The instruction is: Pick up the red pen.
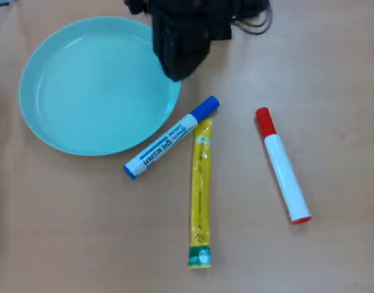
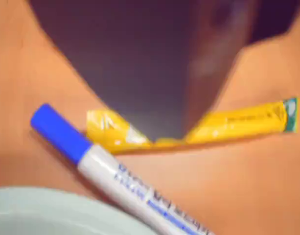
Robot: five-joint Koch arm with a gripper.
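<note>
Red-capped, the red pen (image 1: 282,166) lies untouched, well apart from the fingers (image 1: 176,72); approach has barely begun, they are shut. Next: swing across above its barrel.

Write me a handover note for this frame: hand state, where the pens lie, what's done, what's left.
Hand: dark and blurred in both views, above the plate's right rim; it is shut. It holds nothing that I can see.
Red pen: flat on the table, alone at the right of the overhead view, cap toward the top, untouched.
Blue marker and yellow tube: lying between plate and red pen, tops close together; the wrist view shows these two, not the red pen.
Done: nothing yet.
Left: move right to the red pen, grasp it, lift.
</note>
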